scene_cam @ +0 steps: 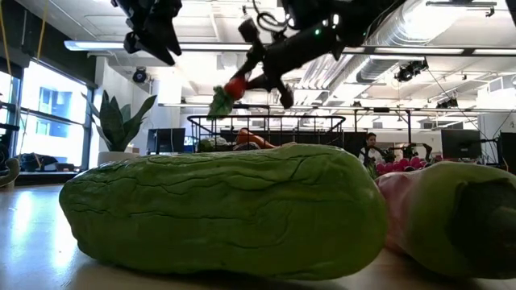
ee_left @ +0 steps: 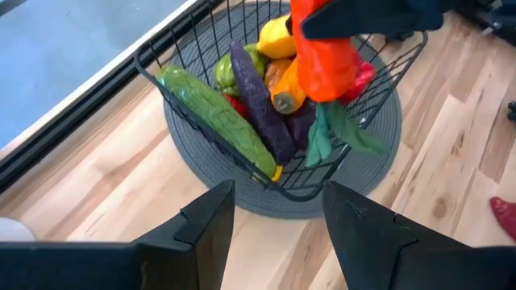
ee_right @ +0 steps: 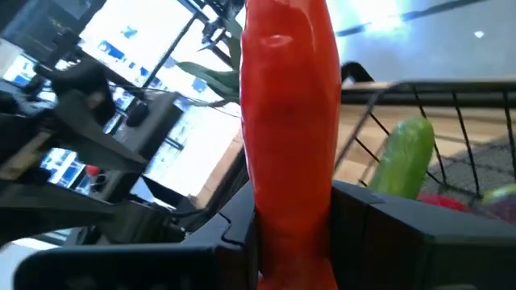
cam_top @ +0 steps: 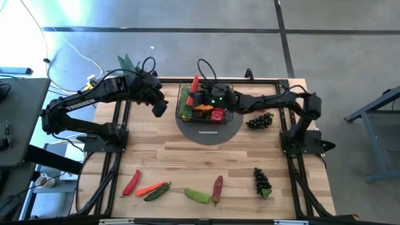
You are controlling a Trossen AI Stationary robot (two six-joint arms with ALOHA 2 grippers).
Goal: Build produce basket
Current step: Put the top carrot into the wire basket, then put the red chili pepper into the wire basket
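Filling the low view, a bumpy green cucumber (scene_cam: 218, 211) is lying closest to the lens at the table's (cam_top: 187, 159) near edge, with a pink-and-green piece (scene_cam: 451, 217) just beside it; a red chilli (cam_top: 130, 182), a carrot (cam_top: 149, 188), a dark green pepper (cam_top: 157, 192), a dark red chilli (cam_top: 217, 188) and dark grapes (cam_top: 261, 181) are lying along the same edge; the black wire basket (cam_top: 182, 100) is sitting on a grey round mat (cam_top: 209, 132) at the far middle, holding a long cucumber (ee_left: 216, 121), a purple piece (ee_left: 260, 101) and a lemon (ee_left: 276, 38); the right gripper (cam_top: 199, 92) is clamped on an orange-red carrot (ee_right: 286, 121), holding it above the basket; the left gripper (ee_left: 278, 217) is hovering beside the basket, fingers parted and holding nothing; more grapes (cam_top: 259, 120) are lying right of the mat.
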